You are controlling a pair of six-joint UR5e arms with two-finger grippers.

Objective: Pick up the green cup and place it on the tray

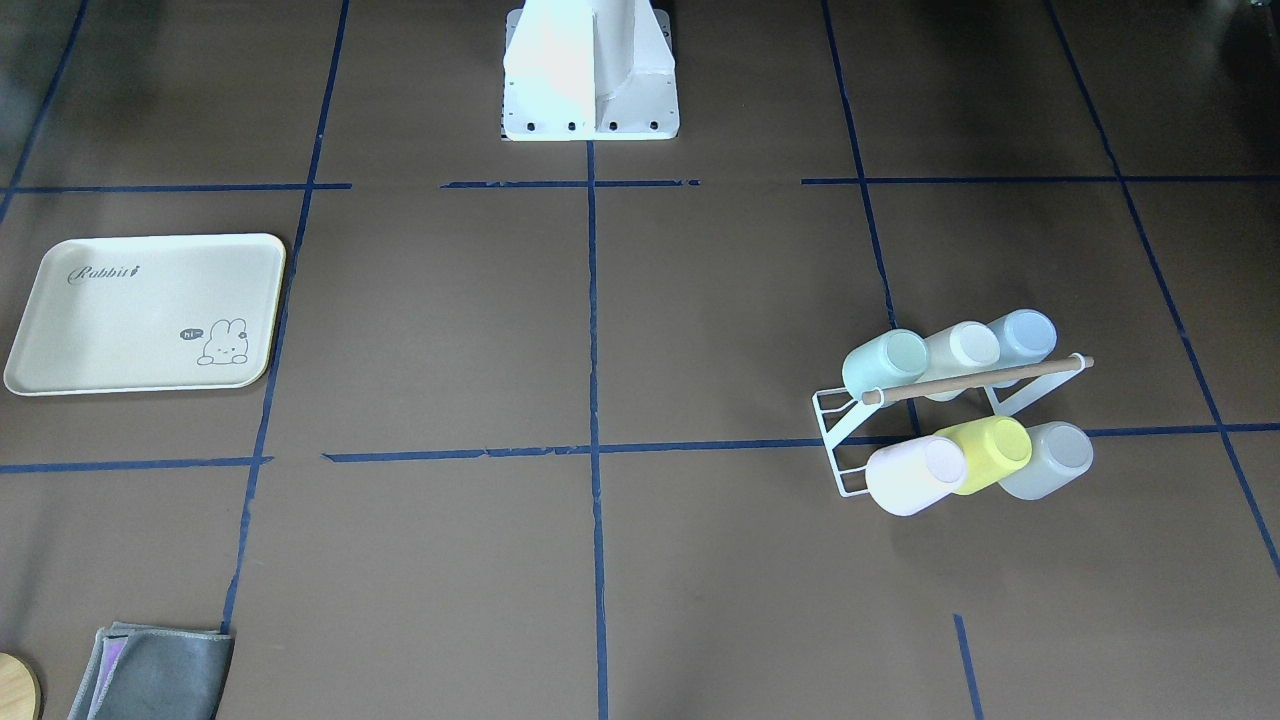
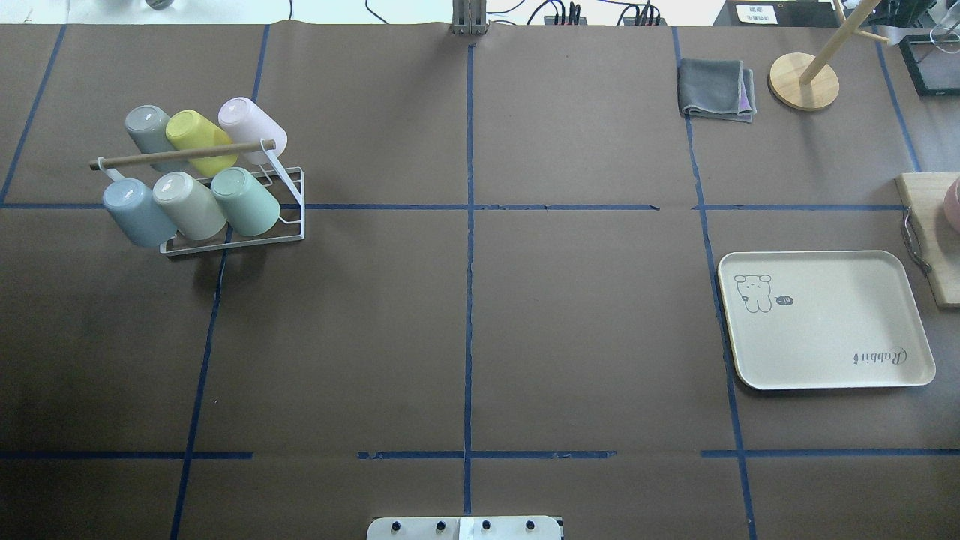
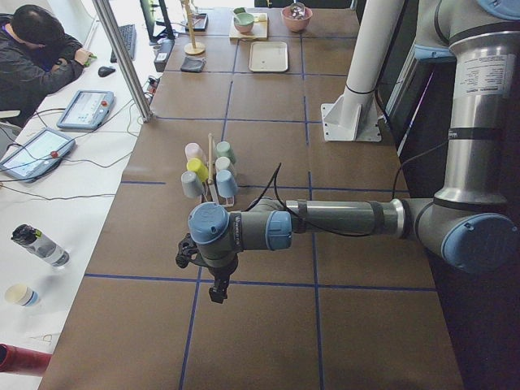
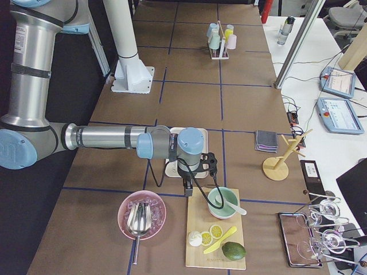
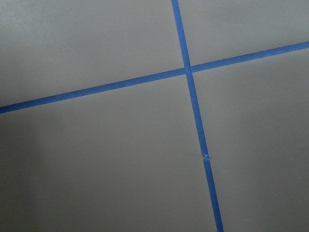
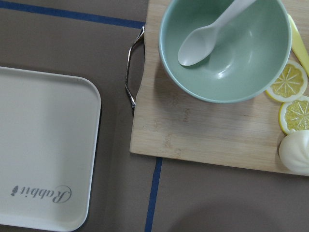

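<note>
- Robot-side edge: only the white base plate shows from above; both arms are stretched out toward the table ends.
- Left end of the table: left gripper hangs pointing down over bare brown paper and a blue tape cross. It is seen only from the side and small, so I can't tell how far the jaws are apart. Nothing visible in them.
- Right end: right gripper hangs pointing down over the gap between the tray and a cutting board. Its jaw state can't be read either.
- The tray lies flat near the right edge, mid-depth, nothing on it.
- On the board: mint bowl with a white spoon in it, lemon slices beside it.
- Left half, toward the far edge: white wire rack with a wooden rod, six cups tipped mouth-down on it.
- The green cup is on the rack's robot-side row, at the end nearest the table's middle, touching the cream cup; blue cup is beyond that.
- Rack's far row: grey, yellow cup, pink.
- Far-right corner: folded grey cloth, probably two layers, beside a round wooden stand.
</note>
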